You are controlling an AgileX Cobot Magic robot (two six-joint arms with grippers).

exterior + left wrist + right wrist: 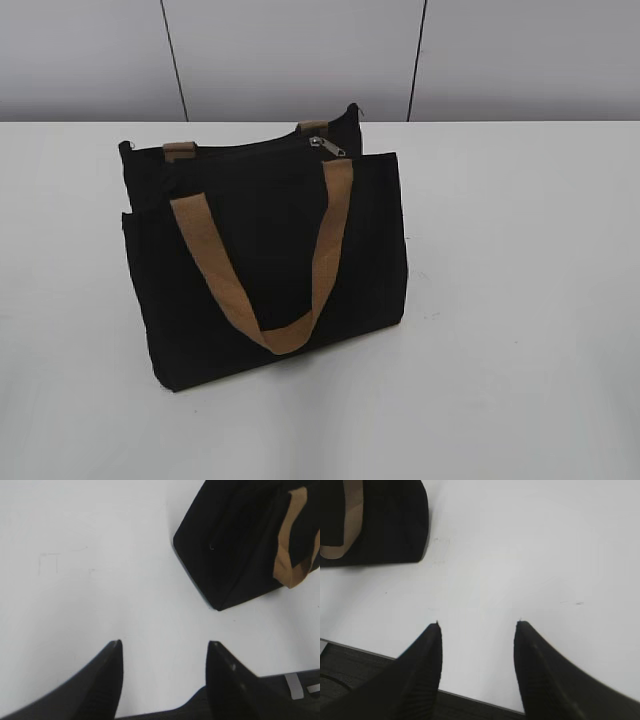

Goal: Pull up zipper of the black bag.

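The black bag (270, 260) stands upright in the middle of the white table, with a tan handle (270, 260) hanging down its front. The small silver zipper (326, 147) sits on the top track near the bag's right end. The bag also shows at the upper right of the left wrist view (235, 545) and at the upper left of the right wrist view (390, 525). My left gripper (164, 642) is open and empty above bare table, well short of the bag. My right gripper (477, 624) is open and empty near the table's front edge. Neither gripper shows in the exterior view.
The white table (520, 300) spreads around the bag. A grey panelled wall (300, 60) rises behind the far edge. The table's front edge and dark floor show low in the right wrist view (350, 665).
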